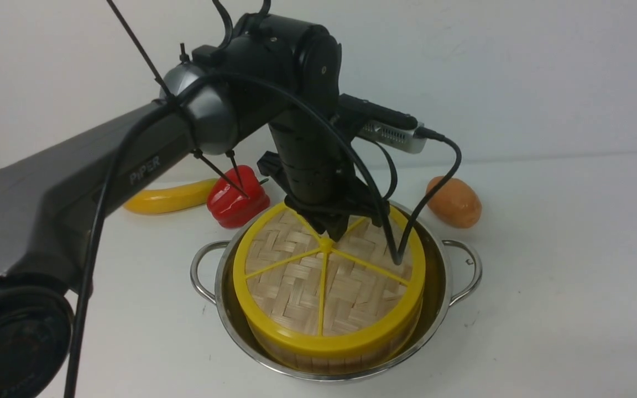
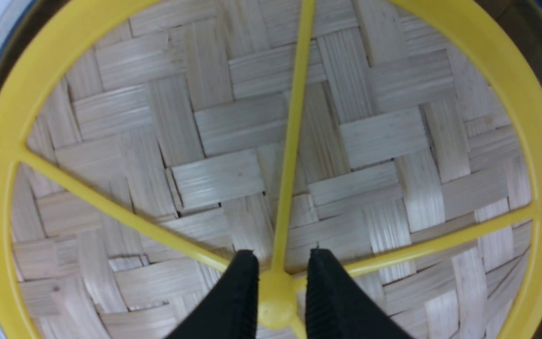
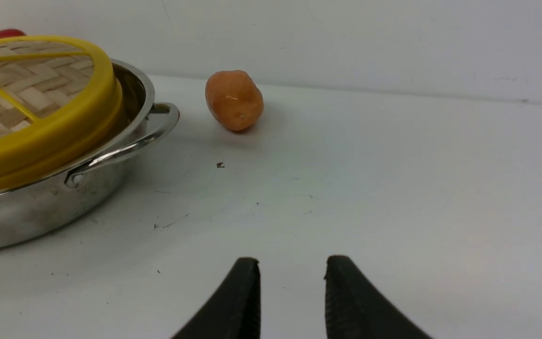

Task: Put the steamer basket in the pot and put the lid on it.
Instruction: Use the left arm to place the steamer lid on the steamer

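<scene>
one flat round woven-bamboo lid (image 1: 296, 282), with a yellow plastic rim and five yellow spokes, sits on one slatted bamboo steamer basket (image 1: 324, 363) inside one shiny steel pot (image 1: 444, 260) with two loop handles. the left gripper (image 1: 330, 235) is at the lid's centre knob. the right gripper (image 3: 292, 287) hangs released, grasping nothing, over the white table (image 3: 417, 188). beyond the pot lie one red pepper (image 1: 238, 196), one yellow banana (image 1: 169, 199) and one orange potato (image 1: 454, 202). the left arm (image 1: 75, 166) reads "piper".

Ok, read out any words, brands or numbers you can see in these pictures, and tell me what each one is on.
"PiPER": white lettering on the dark link of the left arm, seen in the front view.
No other text can be read: the pot and the lid show no label or number in any view.
</scene>
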